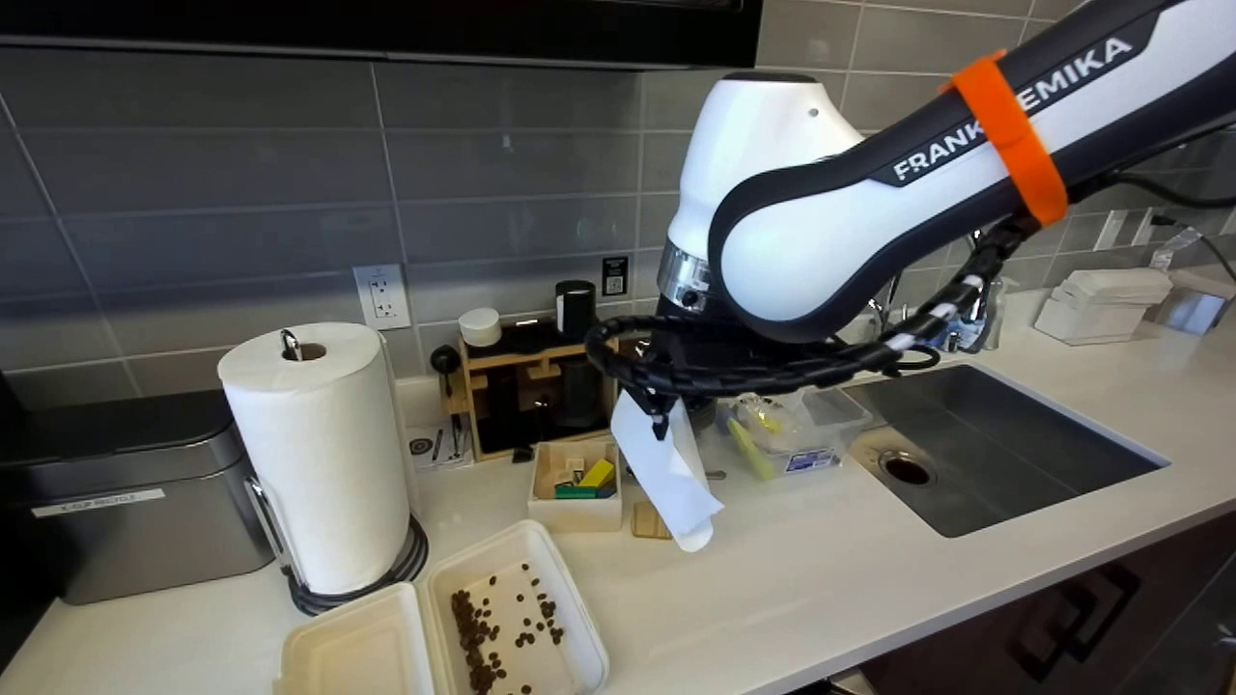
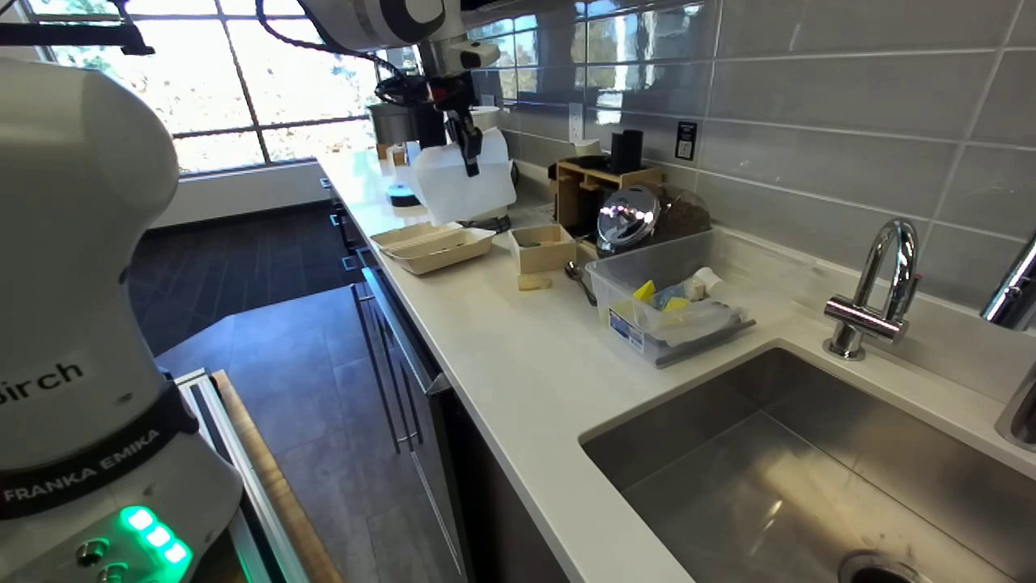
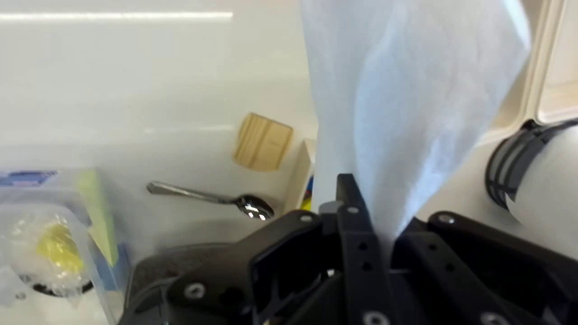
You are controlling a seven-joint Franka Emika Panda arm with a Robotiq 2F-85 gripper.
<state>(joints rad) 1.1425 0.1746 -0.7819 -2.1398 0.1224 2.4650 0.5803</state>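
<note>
My gripper (image 1: 660,425) is shut on a white paper towel sheet (image 1: 666,478) and holds it above the counter. The gripper (image 2: 469,162) and the creased, hanging sheet (image 2: 433,186) also show in an exterior view. In the wrist view the sheet (image 3: 415,99) is pinched between the fingers (image 3: 379,203) and hides part of the counter behind it. A small wooden piece (image 3: 263,143) and a metal spoon (image 3: 203,195) lie on the counter below. A small cream box (image 1: 572,514) with coloured blocks stands beside the wooden piece.
A paper towel roll (image 1: 314,463) stands on a black holder. An open takeout container (image 1: 570,603) holds dark beans. A clear plastic tub (image 2: 619,295) stands beside the sink (image 2: 728,453), with a chrome faucet (image 2: 870,316) behind. A wooden organizer (image 1: 491,410) stands against the tiled wall.
</note>
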